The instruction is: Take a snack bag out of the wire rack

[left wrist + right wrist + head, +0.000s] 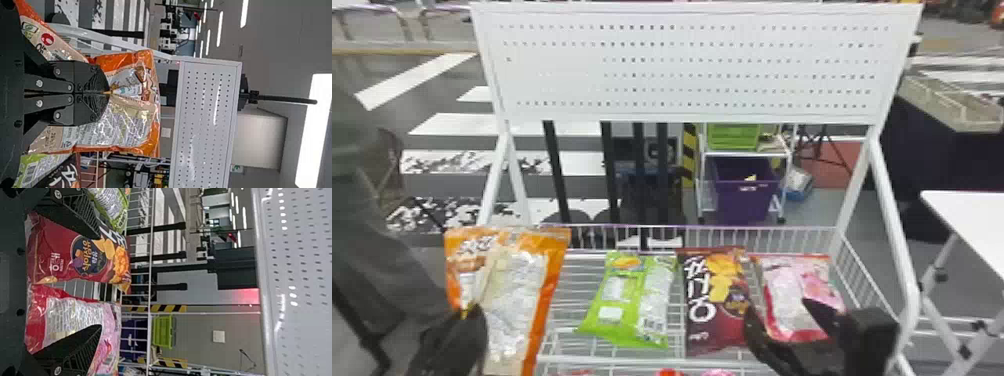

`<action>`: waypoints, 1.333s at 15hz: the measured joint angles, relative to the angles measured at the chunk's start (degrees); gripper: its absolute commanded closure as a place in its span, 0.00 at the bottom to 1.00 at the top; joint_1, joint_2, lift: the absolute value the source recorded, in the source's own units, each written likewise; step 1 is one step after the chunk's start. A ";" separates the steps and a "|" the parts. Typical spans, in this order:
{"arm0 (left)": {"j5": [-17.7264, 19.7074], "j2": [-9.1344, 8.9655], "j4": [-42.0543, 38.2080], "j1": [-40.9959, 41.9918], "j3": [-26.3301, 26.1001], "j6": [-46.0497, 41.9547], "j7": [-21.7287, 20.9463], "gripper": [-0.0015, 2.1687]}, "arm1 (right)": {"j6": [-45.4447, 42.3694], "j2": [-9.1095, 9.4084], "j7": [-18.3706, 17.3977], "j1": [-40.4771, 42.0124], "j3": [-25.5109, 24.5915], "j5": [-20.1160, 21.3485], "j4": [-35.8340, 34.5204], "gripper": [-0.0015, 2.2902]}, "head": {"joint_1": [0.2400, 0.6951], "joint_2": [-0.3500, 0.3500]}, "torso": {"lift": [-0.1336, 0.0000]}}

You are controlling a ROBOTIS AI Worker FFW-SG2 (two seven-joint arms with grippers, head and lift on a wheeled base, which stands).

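Overhead, white pegboard [682,67]: 12 o'clock in the head view.
Wire rack [762,228]: 6 o'clock, below the board.
Orange bag [519,280]: 8 o'clock, held upright at the rack's left end, its top above the back rim; I cannot tell whether its bottom clears the rack.
Green bag [621,300]: 7 o'clock, lying in the rack.
Dark red bag [704,320]: 5 o'clock, just beside the green one.
Pink bag [784,290]: 4 o'clock, in the rack.
Right gripper [780,308]: between 4 and 5 o'clock, fingers apart over the dark red and pink bags.
Left gripper [473,311]: 8 o'clock, clamped on the orange bag.
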 measured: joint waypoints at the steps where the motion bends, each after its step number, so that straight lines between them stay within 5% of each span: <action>1: -0.12 -0.01 -0.12 0.17 0.03 0.00 0.00 0.86 | 2.58 0.11 -0.07 -3.58 1.28 -0.67 2.69 0.05 | 0.57 0.50 | 1.00; 7: -0.57 -0.21 -0.80 0.62 0.04 0.16 0.00 0.86 | 11.78 3.30 0.01 -20.08 8.91 -1.85 18.22 0.13 | 0.57 0.50 | 1.00; 8: -0.62 -0.25 -0.80 0.63 0.02 0.17 0.00 0.86 | 12.27 3.49 0.01 -20.84 9.35 -1.63 19.42 0.32 | 0.57 0.50 | 1.00; 9: -0.65 -0.26 -0.80 0.63 0.02 0.18 0.00 0.86 | 12.70 3.55 -0.01 -21.08 9.49 -1.44 19.84 0.73 | 0.57 0.50 | 1.00; 10: -0.65 -0.24 -0.80 0.62 0.03 0.18 0.00 0.86 | 13.27 3.62 -0.04 -21.12 9.54 -1.43 19.84 0.99 | 0.57 0.50 | 1.00; 20: -0.48 0.22 -0.73 0.25 0.10 0.53 0.18 0.86 | 18.68 3.73 -2.93 -21.22 9.46 -1.93 17.74 0.98 | 0.57 0.50 | 1.00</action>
